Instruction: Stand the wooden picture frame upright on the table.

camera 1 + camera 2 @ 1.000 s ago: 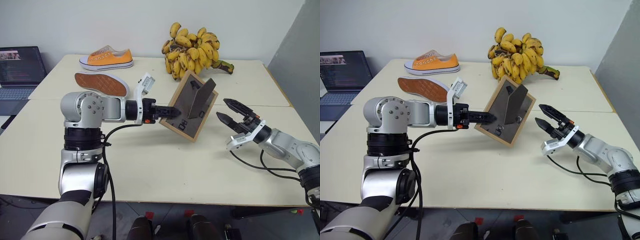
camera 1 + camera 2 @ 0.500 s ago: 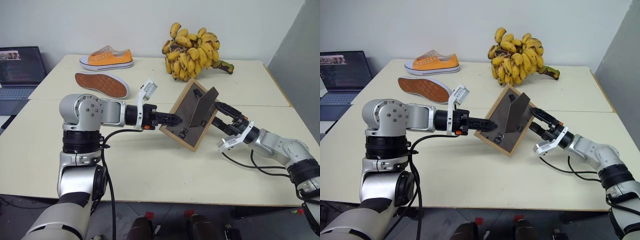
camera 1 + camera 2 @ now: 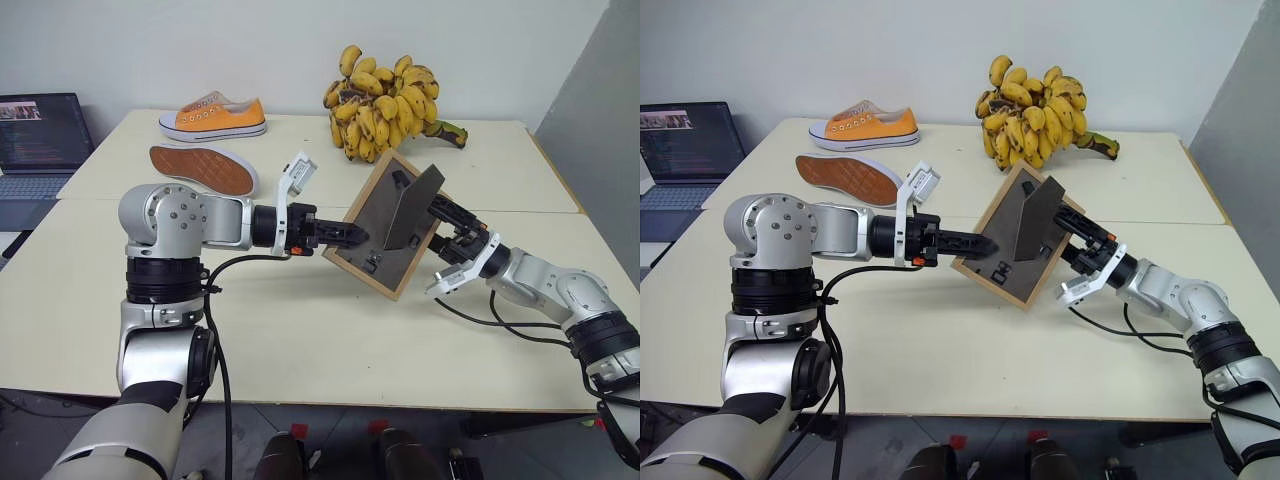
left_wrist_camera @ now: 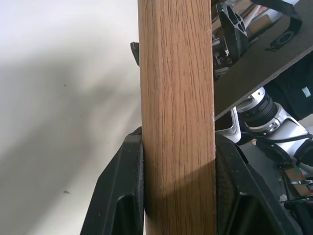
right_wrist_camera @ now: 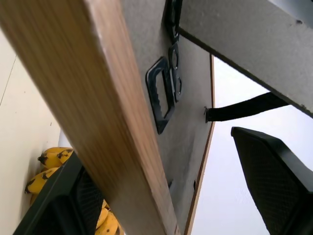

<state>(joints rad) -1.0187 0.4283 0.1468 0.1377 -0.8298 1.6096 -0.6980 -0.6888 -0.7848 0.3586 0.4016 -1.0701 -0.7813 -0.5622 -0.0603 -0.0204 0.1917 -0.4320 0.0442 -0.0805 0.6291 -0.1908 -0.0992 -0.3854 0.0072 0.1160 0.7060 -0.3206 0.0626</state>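
A laptop (image 3: 40,140) sits open beyond the desk's (image 3: 300,330) far left corner. Next come two orange sneakers: one upright (image 3: 213,117) near the back edge, the other (image 3: 203,168) on its side with the sole showing. The left gripper (image 3: 352,236) reaches in level from the left, its fingers (image 4: 122,191) clamped on the lower-left rail of the wooden picture frame (image 3: 385,225). The frame hangs tilted above the middle of the desk, its dark back panel facing the camera and the easel flap (image 3: 412,205) swung out. A bunch of bananas (image 3: 385,100) lies behind it. The right gripper (image 3: 452,228) is at the frame's right edge, its fingers (image 5: 274,166) spread wide to either side of that rail; whether they touch it cannot be told.
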